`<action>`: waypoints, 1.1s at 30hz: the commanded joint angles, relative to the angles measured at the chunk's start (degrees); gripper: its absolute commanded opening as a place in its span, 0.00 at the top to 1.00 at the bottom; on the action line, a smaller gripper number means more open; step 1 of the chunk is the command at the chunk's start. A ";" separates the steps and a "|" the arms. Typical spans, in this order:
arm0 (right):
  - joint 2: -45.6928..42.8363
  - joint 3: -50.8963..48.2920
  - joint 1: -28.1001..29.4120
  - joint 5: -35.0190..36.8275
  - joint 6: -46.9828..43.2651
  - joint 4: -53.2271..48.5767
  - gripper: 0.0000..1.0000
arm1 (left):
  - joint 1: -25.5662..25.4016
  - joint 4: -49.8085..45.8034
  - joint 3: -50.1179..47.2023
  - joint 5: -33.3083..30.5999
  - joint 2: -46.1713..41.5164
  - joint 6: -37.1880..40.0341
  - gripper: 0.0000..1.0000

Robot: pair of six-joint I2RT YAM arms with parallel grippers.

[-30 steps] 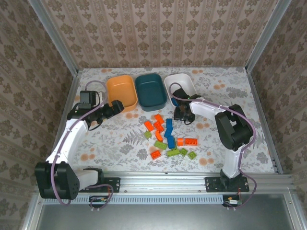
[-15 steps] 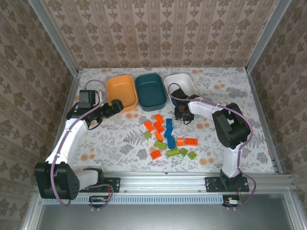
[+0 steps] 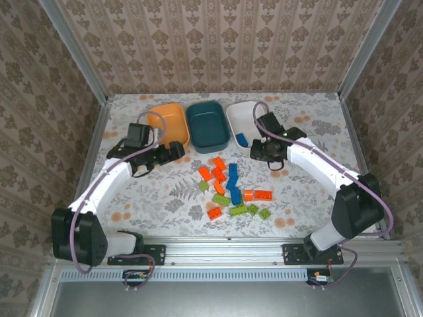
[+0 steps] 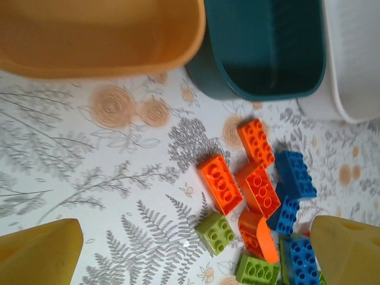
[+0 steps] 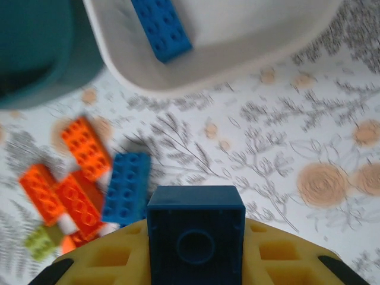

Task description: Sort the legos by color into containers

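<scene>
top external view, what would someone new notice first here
A jumble of orange, blue and lime green legos lies mid-table, between the two arms. Behind it the orange bowl, the dark teal bowl and the white bowl stand in a row, and the white bowl holds a single long blue brick. The right claw, near the white bowl, is shut on a dark blue brick.

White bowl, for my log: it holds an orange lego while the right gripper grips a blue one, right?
No: the lego in the white bowl is blue, not orange, per the right wrist view. The right gripper does grip a blue one.
</scene>
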 commanded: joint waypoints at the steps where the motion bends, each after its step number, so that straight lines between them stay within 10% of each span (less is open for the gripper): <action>1: 7.20 7.21 -2.43 -5.90 0.96 -1.86 0.71 | -3.66 -1.62 5.81 -0.17 3.70 2.78 0.00; 14: 35.91 34.21 -5.23 -7.89 -2.55 -9.92 0.58 | -15.52 -8.57 12.46 -0.36 8.90 4.07 0.00; 23: 26.65 30.50 -5.99 -6.14 -3.77 -9.76 0.39 | -16.76 -9.26 13.96 -0.39 10.89 5.20 0.01; 33: 1.90 1.92 -8.47 -6.53 -0.69 -8.68 0.37 | -24.98 -18.34 33.32 -0.38 31.92 9.67 0.12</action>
